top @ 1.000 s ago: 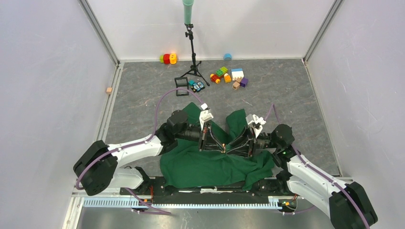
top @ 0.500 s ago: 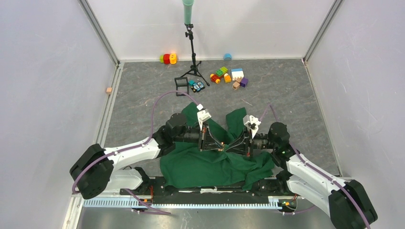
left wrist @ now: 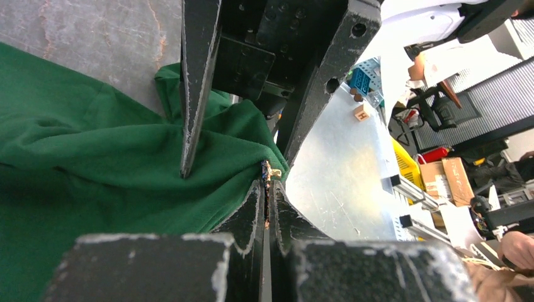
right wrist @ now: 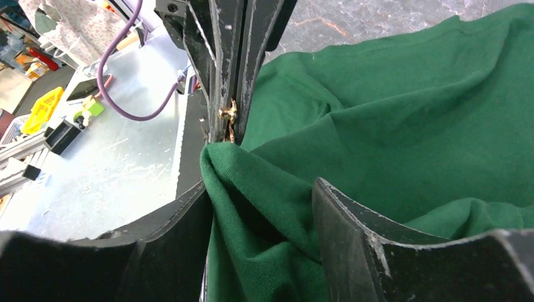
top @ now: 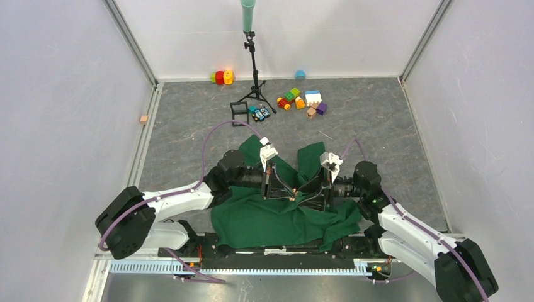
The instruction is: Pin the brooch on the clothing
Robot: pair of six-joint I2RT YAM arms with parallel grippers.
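Observation:
The dark green T-shirt (top: 264,220) lies crumpled on the grey table between my arms; it also shows in the left wrist view (left wrist: 75,145) and the right wrist view (right wrist: 409,113). My left gripper (top: 286,194) (left wrist: 267,184) is shut on the brooch (left wrist: 267,170) (right wrist: 225,114), of which only a tiny gold-and-pale bit shows at the fingertips. The tips touch a raised fold of the shirt. My right gripper (top: 306,189) (right wrist: 259,185) faces it, its fingers opening around that thick fold.
Coloured toy blocks (top: 301,99) lie at the back, with red and yellow ones (top: 220,77) by the wall. A black tripod (top: 254,63) stands at the back middle, a small black frame (top: 239,113) beside it. A wooden cube (top: 144,119) sits at the left edge.
Both grippers have shifted slightly left and drawn closer together over the shirt fold. The left stays shut on the brooch; the fold stays raised.

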